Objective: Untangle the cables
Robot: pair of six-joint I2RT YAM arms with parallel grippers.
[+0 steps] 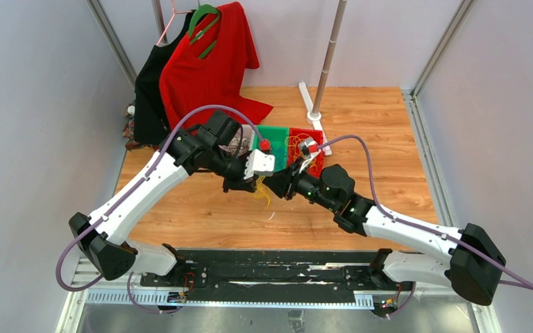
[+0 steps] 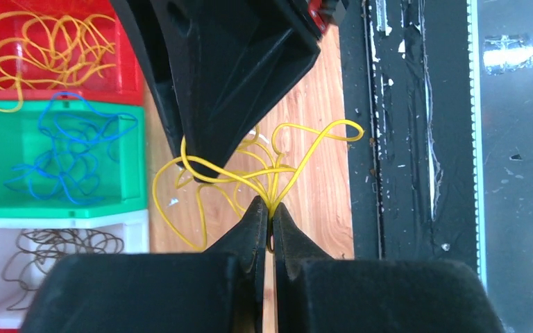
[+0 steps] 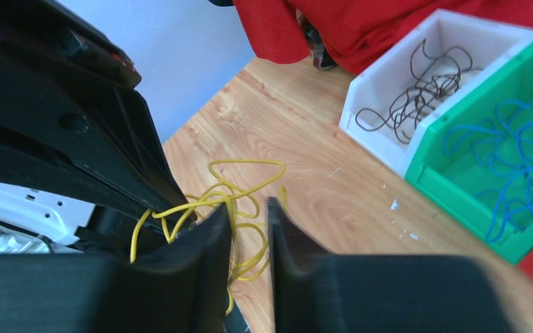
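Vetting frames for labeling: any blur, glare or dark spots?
Top external: sharp, evenly lit, no glare. Left wrist: yellow cable crisp; left gripper close to the lens, dark and featureless. Right wrist: right gripper blurred, filling the lower frame; yellow cable behind it slightly soft.

The table (image 3: 305, 152) is showing smooth wood grain; the green bin (image 3: 451, 201) is gleaming as glossy plastic; the yellow cable (image 2: 264, 173) is looking slick-coated; the left gripper (image 2: 269, 208) is showing matt black plastic.
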